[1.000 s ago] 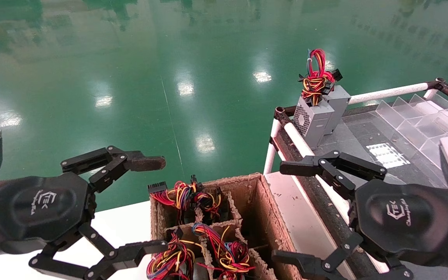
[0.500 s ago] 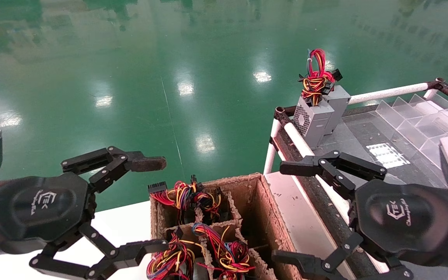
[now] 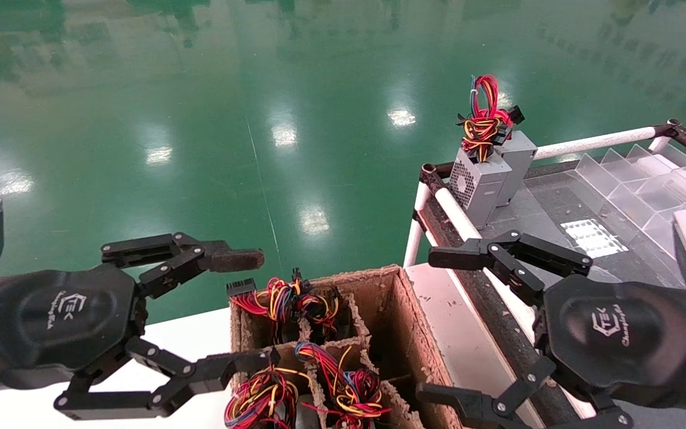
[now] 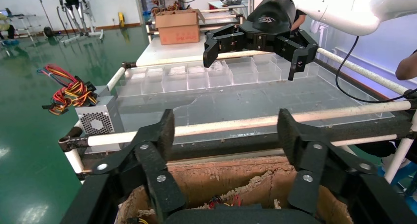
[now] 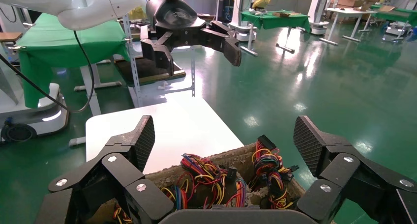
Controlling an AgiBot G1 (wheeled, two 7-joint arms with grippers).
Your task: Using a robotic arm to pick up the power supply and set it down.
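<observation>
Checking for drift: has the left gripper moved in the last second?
No. The left gripper narrowed its fingers and stayed in place.

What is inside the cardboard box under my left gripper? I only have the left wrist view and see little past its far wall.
Observer: The cardboard box is split into compartments. Several hold coloured wire bundles that stick up. The large compartment on the robot's right looks empty.
Operator: Is the right gripper carrying anything?
Observer: No. The right gripper is open and empty, hovering beside the box's right wall.
Operator: Is there only one unit on the rack?
Observer: The head view shows two. The power supply with the vent grille stands in front, and a second grey box stands close behind it.
</observation>
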